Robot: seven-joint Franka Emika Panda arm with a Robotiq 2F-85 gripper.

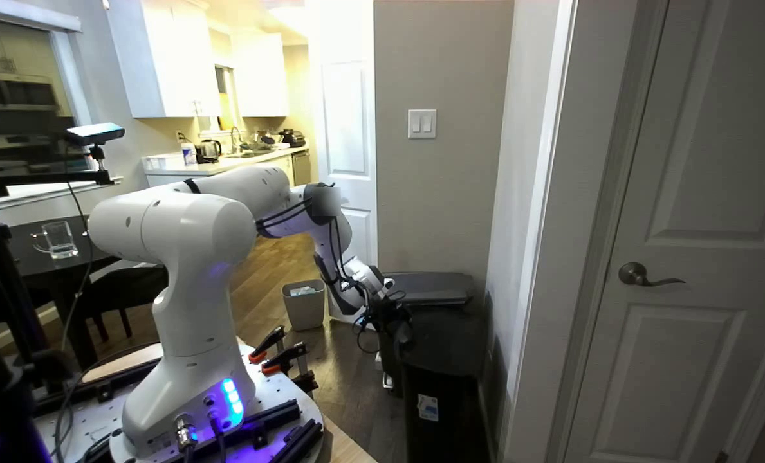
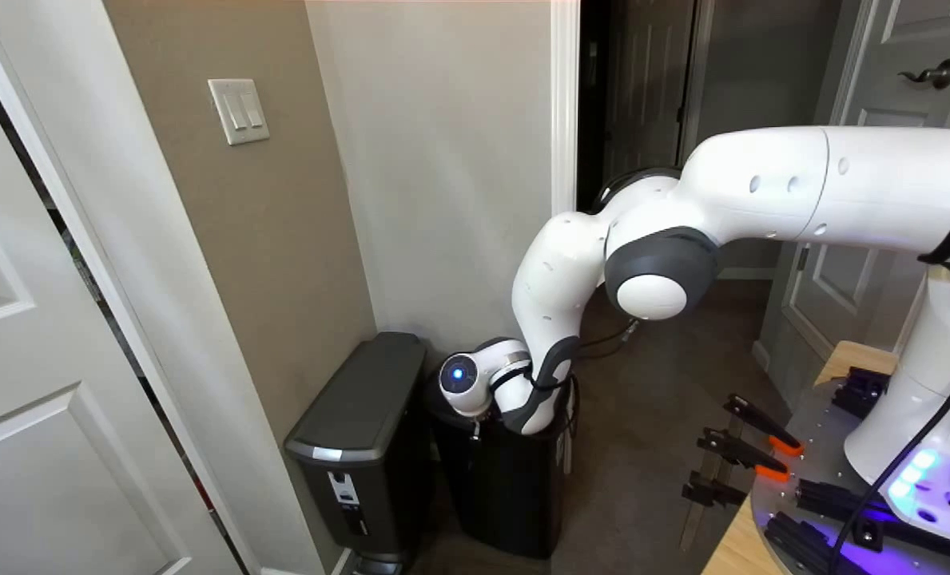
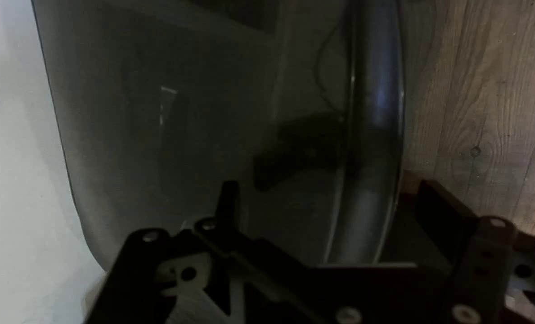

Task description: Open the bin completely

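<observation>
Seems light, stiff, slippery; with the gripper [image 3: 330, 189] spread, take the bin [image 2: 497, 487] by its lid rim [image 3: 375, 135], three o'clock in wrist view.

From where I stand, no lettering can be read: the pale sticker [image 1: 428, 408] on the black bin [image 1: 445, 379] is too small, as is the label [image 2: 343, 487] on the grey-lidded bin [image 2: 364, 435] just beside the black one.

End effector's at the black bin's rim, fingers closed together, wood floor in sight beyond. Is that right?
Not quite: the wrist view shows the fingers spread wide apart, not closed together. The end effector is at the rim of the black bin, with wood floor in sight beyond.
</observation>
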